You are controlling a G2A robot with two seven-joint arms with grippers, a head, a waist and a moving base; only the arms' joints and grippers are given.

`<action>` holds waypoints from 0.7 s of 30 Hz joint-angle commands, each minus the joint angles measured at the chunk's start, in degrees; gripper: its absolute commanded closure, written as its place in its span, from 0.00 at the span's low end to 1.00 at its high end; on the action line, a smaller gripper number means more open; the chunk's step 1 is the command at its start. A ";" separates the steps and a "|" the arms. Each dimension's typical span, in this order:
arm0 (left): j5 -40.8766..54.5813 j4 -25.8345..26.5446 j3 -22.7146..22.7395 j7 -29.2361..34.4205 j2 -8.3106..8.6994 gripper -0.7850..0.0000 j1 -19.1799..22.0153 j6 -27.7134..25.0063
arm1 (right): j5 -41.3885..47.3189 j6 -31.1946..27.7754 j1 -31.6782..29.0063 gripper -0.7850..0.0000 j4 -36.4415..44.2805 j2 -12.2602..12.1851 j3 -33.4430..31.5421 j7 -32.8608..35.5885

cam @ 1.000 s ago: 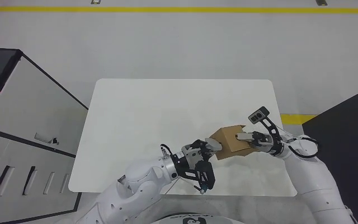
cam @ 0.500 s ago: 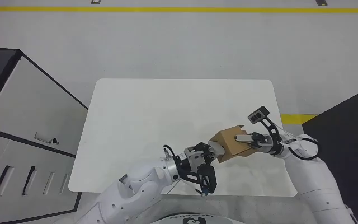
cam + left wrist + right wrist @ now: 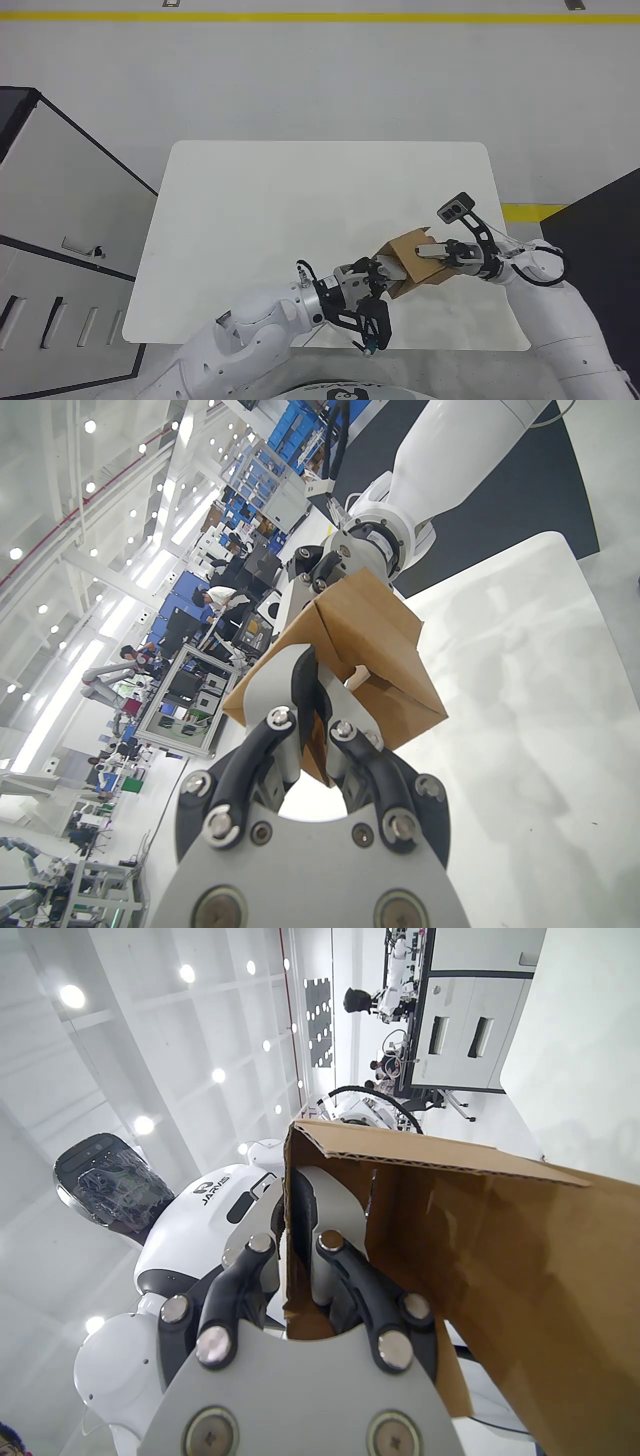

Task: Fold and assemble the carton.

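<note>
A brown cardboard carton hangs tilted well above the white table, near its front right part, held between both arms. My left gripper is shut on a folded flap at the carton's near-left end; in the left wrist view its fingertips pinch the carton edge. My right gripper is shut on the carton's right wall. In the right wrist view the carton wall edge runs between the fingers, one inside the open end and one outside.
A grey cabinet stands left of the table. A black floor mat lies to the right. A yellow floor line runs behind the table, and most of the tabletop lies behind and left of the carton.
The carton has tipped, its right end rising slightly. Both grippers shifted a little with it and kept their hold.
</note>
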State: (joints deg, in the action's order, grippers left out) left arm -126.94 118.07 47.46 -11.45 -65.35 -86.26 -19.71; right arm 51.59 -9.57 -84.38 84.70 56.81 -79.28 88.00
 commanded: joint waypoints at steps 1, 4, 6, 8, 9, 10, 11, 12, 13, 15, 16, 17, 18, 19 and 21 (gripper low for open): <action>-0.06 -0.05 -0.13 0.04 -0.01 1.00 0.12 -0.03 | 0.16 0.07 0.04 1.00 0.04 -0.13 0.28 0.00; -0.15 -0.17 -0.28 0.07 -0.01 1.00 0.28 -0.05 | 0.39 -0.09 0.10 1.00 -0.02 -0.33 0.65 0.00; -0.05 -0.22 -0.36 0.18 -0.02 1.00 0.33 -0.10 | 0.65 -0.06 0.15 1.00 -0.04 -0.46 0.93 0.00; -0.02 -0.30 -0.40 0.21 -0.02 1.00 0.39 -0.06 | 0.89 0.02 0.22 1.00 -0.11 -0.58 1.21 0.00; 0.02 -0.37 -0.32 0.28 -0.01 1.00 0.41 0.04 | 0.97 -0.01 0.28 1.00 -0.18 -0.65 1.29 0.00; 0.24 -0.41 -0.05 0.39 0.02 1.00 0.37 0.23 | 1.18 -0.13 0.32 1.00 -0.36 -0.71 1.34 0.00; 0.52 -0.40 0.37 0.57 0.06 1.00 0.30 0.39 | 1.72 -0.19 0.34 1.00 -0.71 -0.76 1.30 0.00; 0.65 -0.27 0.81 0.71 0.13 1.00 0.21 0.52 | 2.65 -0.20 0.35 1.00 -0.98 -0.78 1.27 0.00; 0.76 -0.10 1.31 0.86 0.21 1.00 0.06 0.69 | 3.33 -0.24 0.39 1.00 -1.33 -0.83 1.20 0.00; 1.18 0.34 2.25 0.91 0.37 1.00 -0.36 1.04 | 4.00 -0.35 0.48 1.00 -1.96 -0.98 1.14 0.00; 1.18 0.61 2.59 0.84 0.45 1.00 -0.53 1.08 | 4.70 -0.32 0.52 1.00 -2.16 -1.02 1.16 0.00; 1.39 0.87 2.89 0.75 0.51 1.00 -0.74 1.28 | 5.21 -0.39 0.57 1.00 -2.36 -1.09 1.17 0.00; 1.55 1.13 3.14 0.64 0.56 1.00 -0.89 1.42 | 5.61 -0.39 0.62 1.00 -2.57 -1.16 1.21 0.00; 1.60 1.31 3.35 0.57 0.61 1.00 -1.01 1.48 | 6.06 -0.43 0.66 1.00 -2.64 -1.22 1.30 0.00; 1.96 1.65 3.75 0.42 0.67 1.00 -1.21 1.75 | 7.21 -0.52 0.72 1.00 -2.87 -1.34 1.44 0.00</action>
State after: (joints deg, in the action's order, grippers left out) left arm -125.16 119.59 51.02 -10.98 -64.70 -87.39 -18.10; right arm 58.25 -10.08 -83.68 81.92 55.52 -77.91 88.00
